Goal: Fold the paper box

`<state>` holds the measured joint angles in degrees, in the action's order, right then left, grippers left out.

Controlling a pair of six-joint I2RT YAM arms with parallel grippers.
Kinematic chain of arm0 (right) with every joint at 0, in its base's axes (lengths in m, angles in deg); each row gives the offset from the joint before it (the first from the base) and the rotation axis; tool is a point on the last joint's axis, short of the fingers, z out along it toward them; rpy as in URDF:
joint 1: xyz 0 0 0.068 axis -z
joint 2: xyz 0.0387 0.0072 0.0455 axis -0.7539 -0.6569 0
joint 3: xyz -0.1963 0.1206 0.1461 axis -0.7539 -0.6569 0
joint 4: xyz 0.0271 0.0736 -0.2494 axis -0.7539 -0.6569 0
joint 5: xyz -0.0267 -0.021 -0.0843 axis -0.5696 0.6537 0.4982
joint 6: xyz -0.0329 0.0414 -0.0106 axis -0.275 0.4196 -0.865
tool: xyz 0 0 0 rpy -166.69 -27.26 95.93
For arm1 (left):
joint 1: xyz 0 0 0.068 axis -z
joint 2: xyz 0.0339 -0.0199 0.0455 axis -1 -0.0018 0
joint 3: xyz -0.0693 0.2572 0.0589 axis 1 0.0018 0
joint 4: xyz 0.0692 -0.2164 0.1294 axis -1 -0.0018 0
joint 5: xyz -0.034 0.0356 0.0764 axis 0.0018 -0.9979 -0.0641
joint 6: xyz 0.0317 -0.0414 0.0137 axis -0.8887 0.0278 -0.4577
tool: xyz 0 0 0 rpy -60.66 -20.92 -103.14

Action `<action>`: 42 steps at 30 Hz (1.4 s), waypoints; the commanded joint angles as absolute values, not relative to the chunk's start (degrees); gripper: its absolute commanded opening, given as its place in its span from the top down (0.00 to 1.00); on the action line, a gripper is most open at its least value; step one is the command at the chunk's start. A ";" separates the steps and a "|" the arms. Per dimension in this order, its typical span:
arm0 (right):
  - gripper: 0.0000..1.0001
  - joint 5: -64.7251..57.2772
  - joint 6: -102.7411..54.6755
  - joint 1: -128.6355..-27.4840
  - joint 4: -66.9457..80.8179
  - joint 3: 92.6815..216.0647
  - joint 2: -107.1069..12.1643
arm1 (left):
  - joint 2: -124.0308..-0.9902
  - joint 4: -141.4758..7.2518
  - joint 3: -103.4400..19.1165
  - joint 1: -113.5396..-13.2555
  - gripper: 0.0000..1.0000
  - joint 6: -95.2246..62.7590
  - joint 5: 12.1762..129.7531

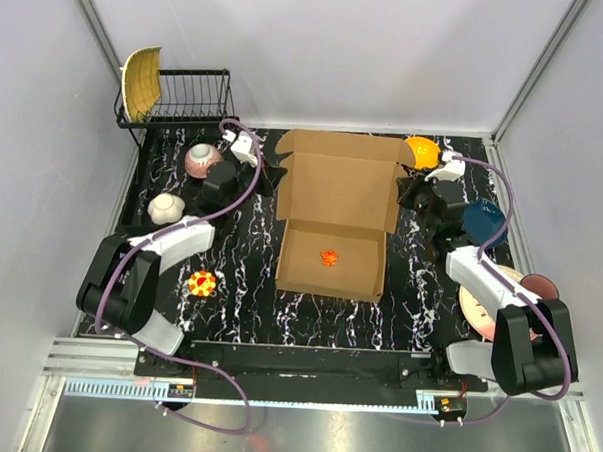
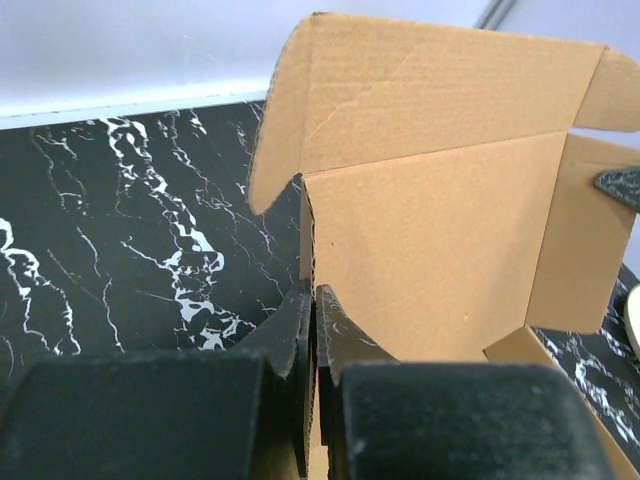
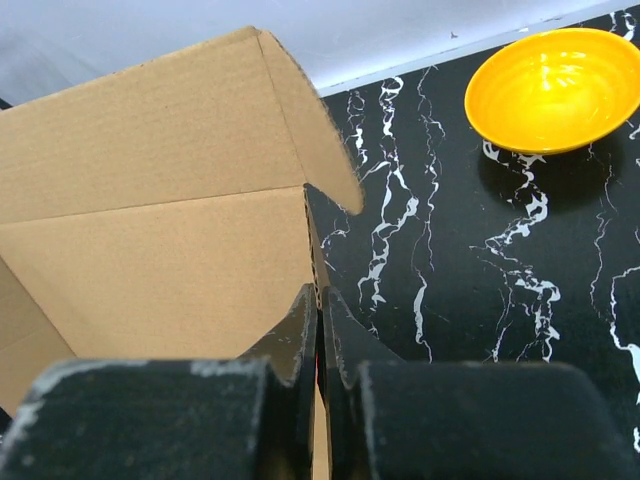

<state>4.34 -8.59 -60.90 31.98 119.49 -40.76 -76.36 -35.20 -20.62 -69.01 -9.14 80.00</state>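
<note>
a lab test booth: white walls [image 1: 339, 48], aluminium rail [image 1: 96, 355], marbled tabletop [image 1: 241, 283].

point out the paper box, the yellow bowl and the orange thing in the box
paper box [image 1: 338, 193]: top external view, on its open lid panel
yellow bowl [image 3: 552, 88]: right wrist view, middle of its inside
orange thing [image 1: 329, 257]: top external view, its centre

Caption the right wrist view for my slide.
Right claw pinches the paper box by its side wall; yellow bowl beyond on the table.
</note>
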 commanded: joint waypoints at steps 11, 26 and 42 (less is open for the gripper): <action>1.00 30.36 -6.85 -77.75 33.37 116.80 -38.55 | -68.23 -8.23 -2.43 -53.95 1.00 -6.64 47.42; 1.00 39.33 -2.73 -84.52 34.87 107.75 -32.93 | -69.02 4.17 4.69 -42.27 1.00 -9.35 33.88; 1.00 44.00 7.29 -92.61 20.38 95.53 -17.82 | -69.55 10.41 14.01 -28.64 1.00 -8.92 23.60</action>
<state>45.89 1.62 -90.19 37.01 99.01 -19.38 -68.84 9.52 11.66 -32.75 -11.52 21.06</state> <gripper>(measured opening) 0.048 0.012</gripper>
